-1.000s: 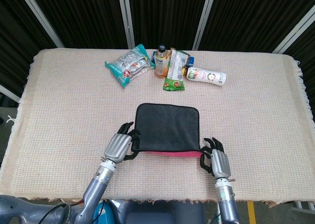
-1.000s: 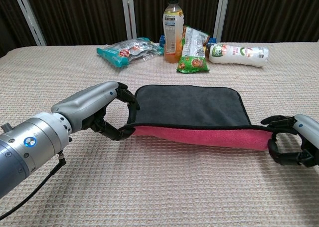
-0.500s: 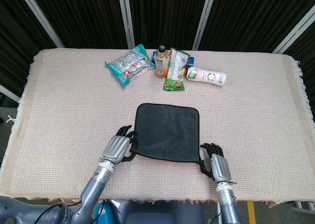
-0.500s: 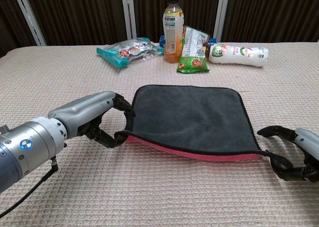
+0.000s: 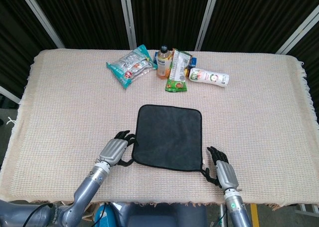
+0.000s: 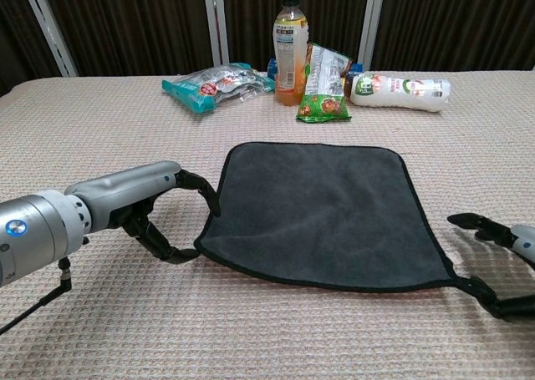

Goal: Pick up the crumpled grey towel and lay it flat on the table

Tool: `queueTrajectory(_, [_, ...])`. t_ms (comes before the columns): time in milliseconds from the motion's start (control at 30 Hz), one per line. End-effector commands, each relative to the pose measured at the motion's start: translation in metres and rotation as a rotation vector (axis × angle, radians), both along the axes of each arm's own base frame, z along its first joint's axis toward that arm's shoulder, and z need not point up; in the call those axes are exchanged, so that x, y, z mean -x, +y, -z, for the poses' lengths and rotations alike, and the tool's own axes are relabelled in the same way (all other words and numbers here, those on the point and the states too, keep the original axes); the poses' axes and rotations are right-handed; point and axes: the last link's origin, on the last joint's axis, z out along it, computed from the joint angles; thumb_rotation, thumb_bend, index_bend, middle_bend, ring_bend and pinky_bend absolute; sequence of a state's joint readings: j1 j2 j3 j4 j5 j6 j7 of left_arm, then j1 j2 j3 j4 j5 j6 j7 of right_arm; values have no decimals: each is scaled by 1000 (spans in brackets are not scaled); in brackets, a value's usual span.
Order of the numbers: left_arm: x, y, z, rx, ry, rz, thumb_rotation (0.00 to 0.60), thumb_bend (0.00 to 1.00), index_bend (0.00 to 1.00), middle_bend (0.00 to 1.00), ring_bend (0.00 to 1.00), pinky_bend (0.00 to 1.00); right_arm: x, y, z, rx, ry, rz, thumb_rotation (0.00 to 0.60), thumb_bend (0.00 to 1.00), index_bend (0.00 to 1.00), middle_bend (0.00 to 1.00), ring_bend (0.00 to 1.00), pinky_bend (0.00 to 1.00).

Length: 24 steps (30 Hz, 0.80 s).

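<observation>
Since a second earlier, the grey towel point(image 5: 170, 136) had dropped nearly flat on the table point(image 5: 60, 112), its pink underside no longer showing, and both hands had opened at its near corners. Left hand point(image 5: 115, 150) lay just beside the near-left corner, fingers point(image 6: 194, 188) apart and holding nothing. Right hand point(image 5: 223, 169) sat by the near-right corner, fingers spread, empty.
</observation>
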<state>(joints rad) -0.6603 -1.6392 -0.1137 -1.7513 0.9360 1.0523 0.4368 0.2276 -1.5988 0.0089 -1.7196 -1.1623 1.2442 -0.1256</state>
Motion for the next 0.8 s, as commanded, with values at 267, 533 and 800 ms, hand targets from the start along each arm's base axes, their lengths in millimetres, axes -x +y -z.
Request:
queueTrajectory(267, [7,-1,-31,24,-104,-30,600,23,230,118,0,10,-5,11,-40,44,-29,-76,600,480,0,0,0,0])
queueTrajectory(533, [21,-13,-61,-52,-168,-46,600,123,230,119,0,10,5,12,-50,53,-12,-94,600,479,0,0,0,0])
queueTrajectory(800, [53,-36,-103,-261,-68,43,600,128,200,110,0,10,20,6,-59,107,90,-133,600,479,0,0,0,0])
